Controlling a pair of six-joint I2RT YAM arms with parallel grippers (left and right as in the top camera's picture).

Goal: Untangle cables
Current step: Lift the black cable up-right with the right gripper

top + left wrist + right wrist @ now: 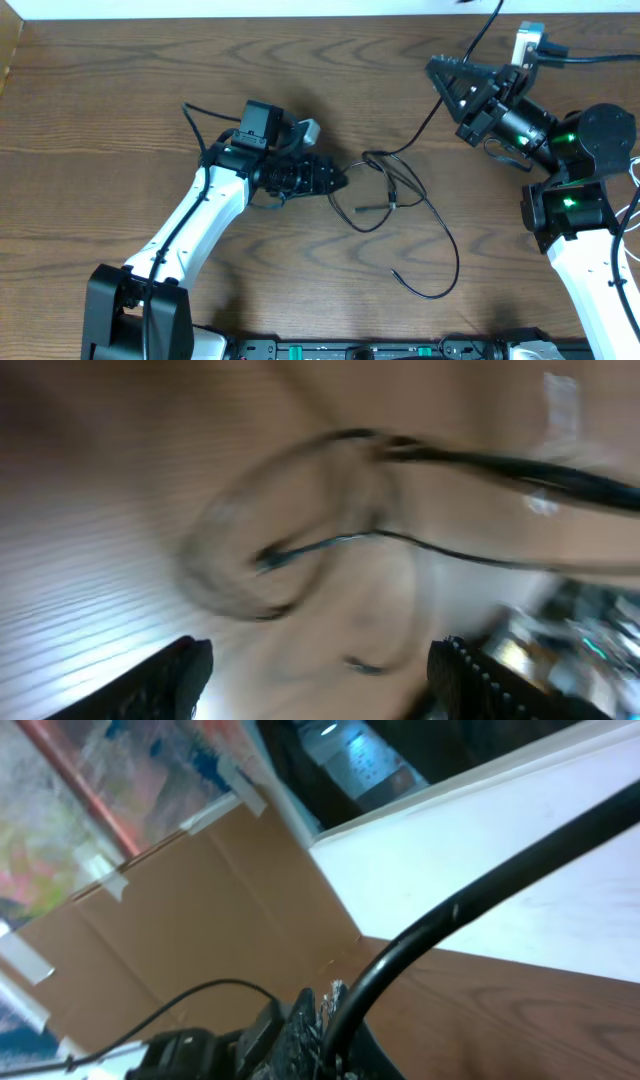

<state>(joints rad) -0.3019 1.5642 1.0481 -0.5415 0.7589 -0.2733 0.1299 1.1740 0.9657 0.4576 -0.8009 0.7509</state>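
Table: dark brown wood grain, with one arm on the left and one on the right.
Black cable: a thin, flexible black cord lying in the middle of the table between the two arms.
Cable shape: several loose loops cross one another at the centre. From there a long curve swings right and toward the near edge.
Free end: a small plug tip lying on the wood on the near side, apart from the knot of loops.
Short stub: a straight greyish plug piece lying inside the loops.
Raised stretch: from the far side of the tangle the cord runs straight and taut, up and to the right, to the right arm's fingers.
Left gripper: low over the table, just left of the tangle, with its tip near the leftmost loop. In the wrist view the two fingers stand wide apart with nothing between them.
Left wrist view: blurred; the black cable shows as a thin dark curve ahead of the fingers.
Right gripper: at the far right, lifted off the table, closed tight and pinching the black cable.
Right wrist view: the cable looks thick and close, running from the fingertips up to the right.
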